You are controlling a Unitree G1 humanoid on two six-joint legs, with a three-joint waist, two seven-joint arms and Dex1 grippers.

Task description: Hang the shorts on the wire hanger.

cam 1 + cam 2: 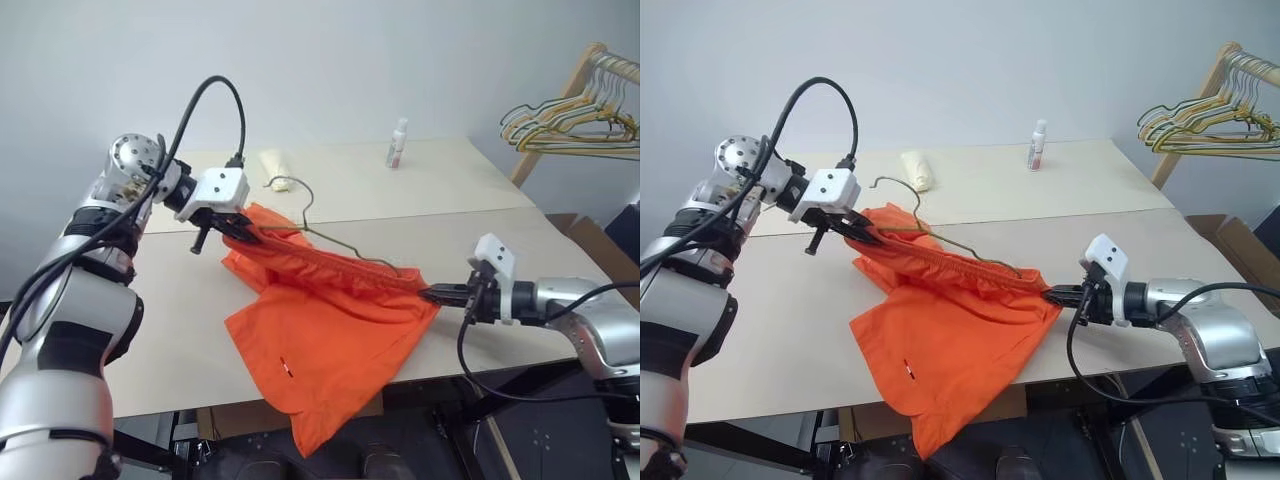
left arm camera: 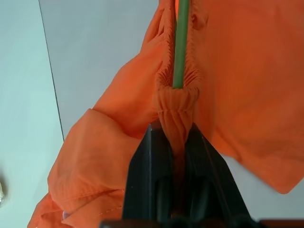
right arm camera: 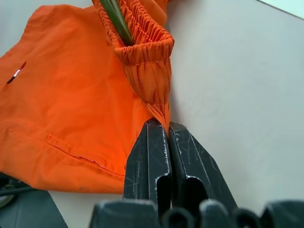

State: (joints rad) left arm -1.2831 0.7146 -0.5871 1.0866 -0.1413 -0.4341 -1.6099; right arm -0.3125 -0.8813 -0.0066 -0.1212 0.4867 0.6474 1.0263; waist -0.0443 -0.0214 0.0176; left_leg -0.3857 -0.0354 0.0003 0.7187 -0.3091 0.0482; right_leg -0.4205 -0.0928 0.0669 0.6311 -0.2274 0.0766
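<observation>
I am pinching the shorts (image 1: 330, 310) by both waistband ends, left pincer (image 1: 232, 228) and right pincer (image 1: 432, 294) clamped on fabric above the desk (image 1: 170, 330). The wire hanger (image 1: 340, 244) is sitting inside the waistband; uneven pulling risks it sliding out.

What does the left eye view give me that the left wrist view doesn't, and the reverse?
Left eye view alone: the right hand pinching the far waistband end, the hanger's hook, a white bottle, and the bunch of hangers.
Left wrist view alone: the wire entering the gathered waistband fold, close up.
Both: the left hand shut on the orange shorts, the wire hanger, and the table.
</observation>
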